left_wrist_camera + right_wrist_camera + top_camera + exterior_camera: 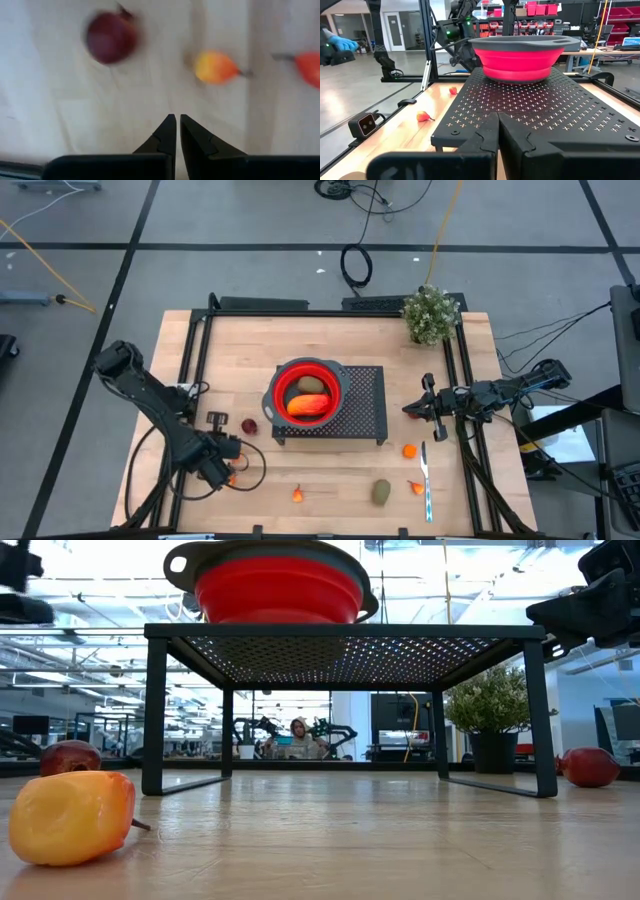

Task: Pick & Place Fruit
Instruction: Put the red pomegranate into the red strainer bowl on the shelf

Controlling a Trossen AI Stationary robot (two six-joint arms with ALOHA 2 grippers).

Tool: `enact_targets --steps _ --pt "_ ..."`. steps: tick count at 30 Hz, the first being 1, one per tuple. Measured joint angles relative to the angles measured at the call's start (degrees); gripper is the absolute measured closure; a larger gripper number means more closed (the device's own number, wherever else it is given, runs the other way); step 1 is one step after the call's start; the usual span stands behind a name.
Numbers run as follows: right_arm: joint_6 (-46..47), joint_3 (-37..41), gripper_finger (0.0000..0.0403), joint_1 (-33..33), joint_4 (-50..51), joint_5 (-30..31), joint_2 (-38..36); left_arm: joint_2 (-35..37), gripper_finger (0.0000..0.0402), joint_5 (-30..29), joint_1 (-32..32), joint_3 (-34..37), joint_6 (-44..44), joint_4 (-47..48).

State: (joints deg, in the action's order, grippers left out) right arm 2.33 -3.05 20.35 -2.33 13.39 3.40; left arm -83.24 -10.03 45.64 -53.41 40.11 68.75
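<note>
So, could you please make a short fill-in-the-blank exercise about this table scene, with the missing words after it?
1. The red bowl stands on a black perforated ____.
2. Inside the bowl lie a long orange fruit and a brownish-green ____.
3. The potted plant stands at the table's far ____ corner in the high view.
4. The left gripper looks down at a dark red fruit and holds ____.

Missing words: rack; oval; right; nothing

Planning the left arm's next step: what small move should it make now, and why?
Probably open the left hand and lower it toward the yellow-orange fruit. Its fingers are nearly closed and empty, and in the left wrist view that fruit lies on the table just ahead, beside the dark red fruit. The red bowl already holds two pieces.
</note>
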Motion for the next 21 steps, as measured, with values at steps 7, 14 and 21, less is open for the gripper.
enact_targets --steps 7,14,21 --pt "-0.02 -0.02 0.0403 -0.02 0.0 0.0 0.02 0.0 0.0376 -10.99 -0.72 0.0 -6.37 -0.08" --pt "-0.02 -0.02 0.0403 0.01 0.0 0.0 0.0 0.0 0.0376 -15.6 -0.74 0.0 -8.4 -0.92" --pt "-0.02 -0.02 0.0403 0.01 0.0 0.02 0.0 0.44 0.0376 -18.61 -0.74 2.63 -8.53 -4.42"
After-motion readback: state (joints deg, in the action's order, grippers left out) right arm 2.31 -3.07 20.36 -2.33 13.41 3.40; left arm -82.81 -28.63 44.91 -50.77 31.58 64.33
